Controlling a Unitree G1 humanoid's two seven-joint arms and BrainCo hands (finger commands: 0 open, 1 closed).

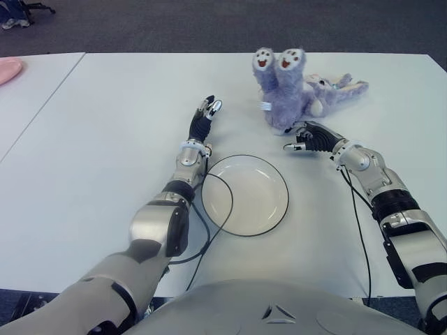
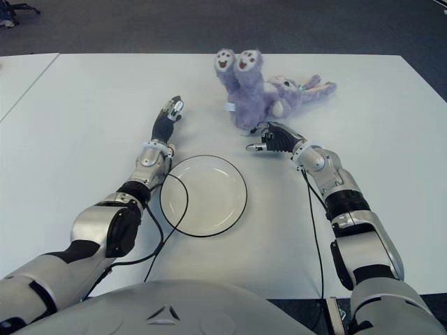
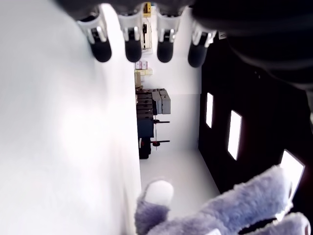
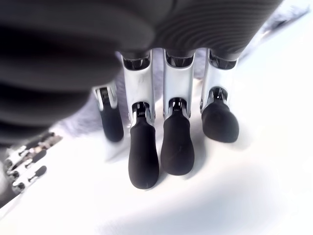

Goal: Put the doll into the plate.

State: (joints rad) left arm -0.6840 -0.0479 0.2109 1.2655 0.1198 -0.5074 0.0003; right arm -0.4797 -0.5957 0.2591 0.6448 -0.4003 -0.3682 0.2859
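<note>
From my station I read this as the reach stage: nothing is grasped yet and the plate holds nothing. Starting at my left, the left hand [image 1: 207, 112] shows stretched forward over the white surface [image 1: 105, 139], just beyond the plate's far-left edge; its wrist view shows four fingers [image 3: 133, 48] straight and side by side, holding nothing, so I treat it as idle. Next comes the plate [image 1: 245, 195], one white round dish with a dark rim, near the front middle of the surface, between the two forearms. Beyond it and slightly to the right lies the doll [image 1: 290, 94], a single purple plush animal, two white-soled feet sticking up and the rest of the body trailing away to the right. My right hand [image 1: 307, 139] is just beside the doll's near end, on the side facing the plate; its wrist view shows the fingers [image 4: 177, 142] extended and slack with fur behind them, closed on nothing, and I cannot tell whether they touch the plush. The next move, as I judge it, calls for opening that hand further and drawing it back from the doll, which stays on the surface. Count: one doll, one plate, two hands.
</note>
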